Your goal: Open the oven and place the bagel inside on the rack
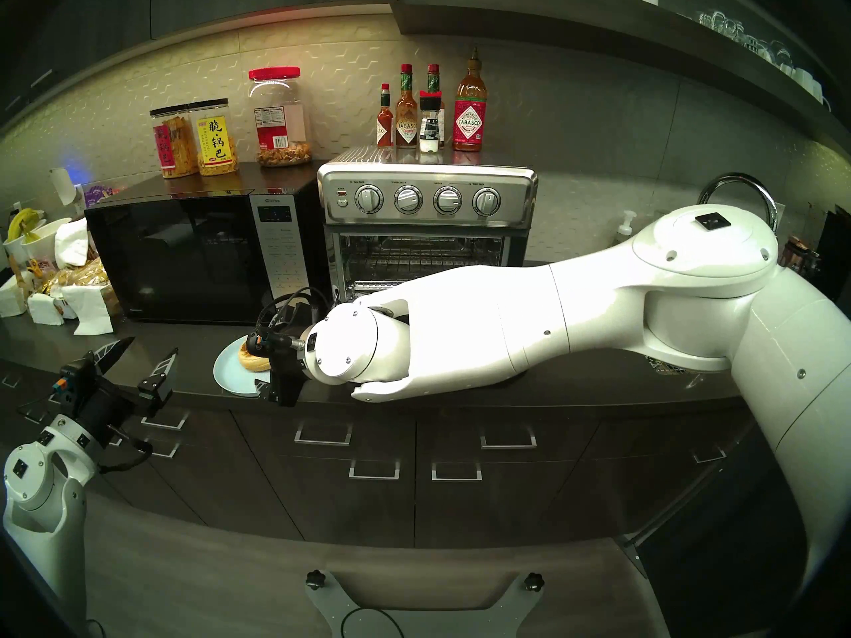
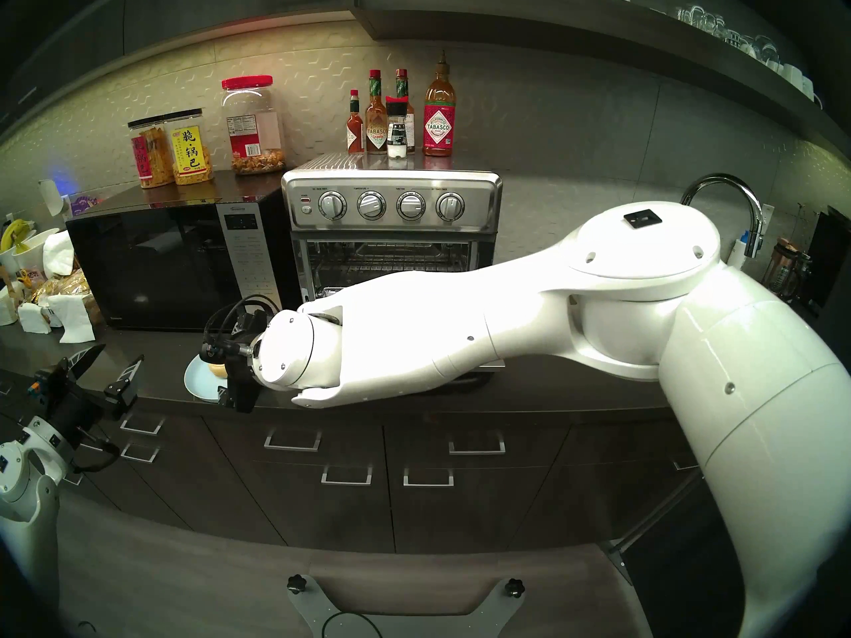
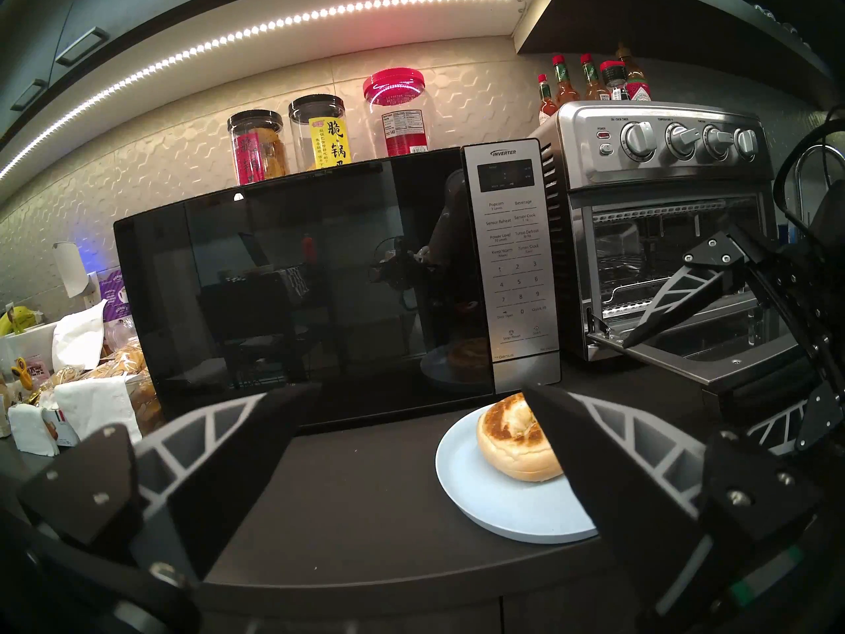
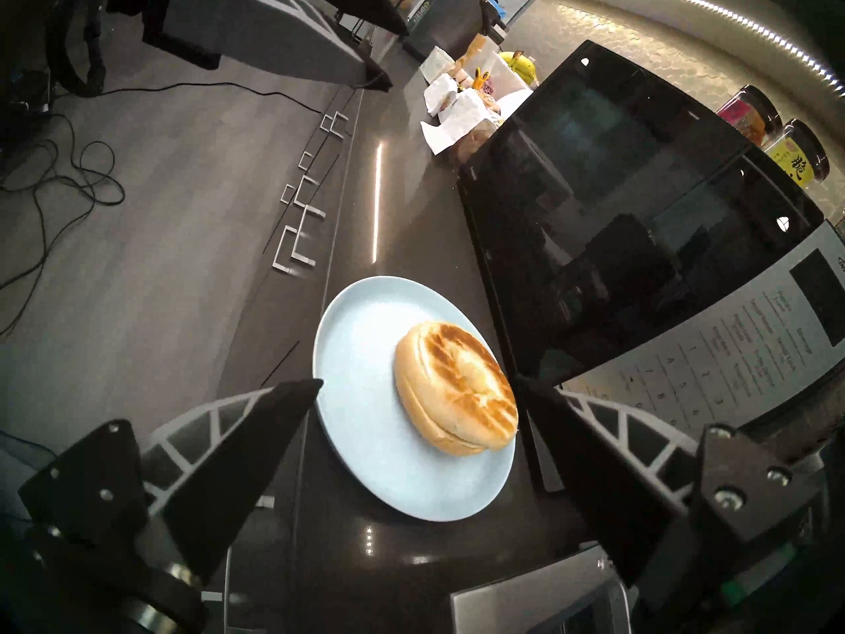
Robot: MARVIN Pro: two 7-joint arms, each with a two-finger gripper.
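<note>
The stainless-steel oven (image 1: 428, 199) stands on the counter with its door (image 3: 686, 367) dropped open, and the wire rack (image 1: 414, 259) shows inside. To the oven's front left a golden bagel (image 4: 457, 390) with dark grill marks lies on a pale blue plate (image 4: 366, 390). My right gripper (image 4: 418, 383) hovers open just above the plate, one finger on each side of the bagel and not touching it. My left gripper (image 1: 152, 347) is open and empty at the counter's front edge, left of the plate.
A black microwave (image 1: 193, 255) stands directly behind the plate, with snack jars (image 1: 216, 137) on top. Sauce bottles (image 1: 428, 112) stand on the oven. Napkins and bagged bread (image 1: 78, 273) crowd the far left. A faucet (image 1: 746, 195) rises at the right.
</note>
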